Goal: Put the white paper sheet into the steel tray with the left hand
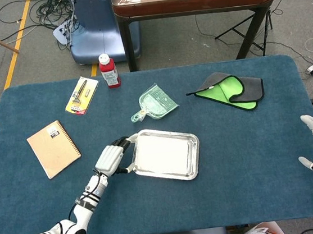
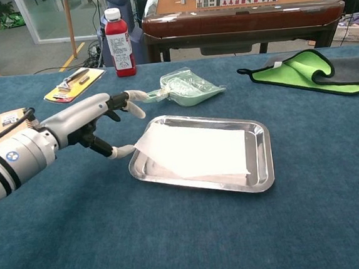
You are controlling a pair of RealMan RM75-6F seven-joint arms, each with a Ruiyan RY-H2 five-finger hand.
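Left hand (image 2: 93,120): your fingers (image 2: 132,101) are spread wide, empty, beside the steel tray (image 2: 263,165).
Paper sheet (image 2: 197,152): lies in tray.

White paper sheet (image 1: 162,155) lies in the steel tray (image 1: 193,159); left hand (image 1: 109,159) beside it, fingers (image 1: 121,142) spread

**Even indoor light, sharp frames**

Soft, bright overhead light is covering both views evenly. Shadows are staying faint: a thin dark one is showing under the left hand (image 2: 84,127) on the cloth. The tray (image 2: 262,155) is reflecting pale glare along its rim. Both views are looking sharp, with the chest view's background softening slightly toward the top.
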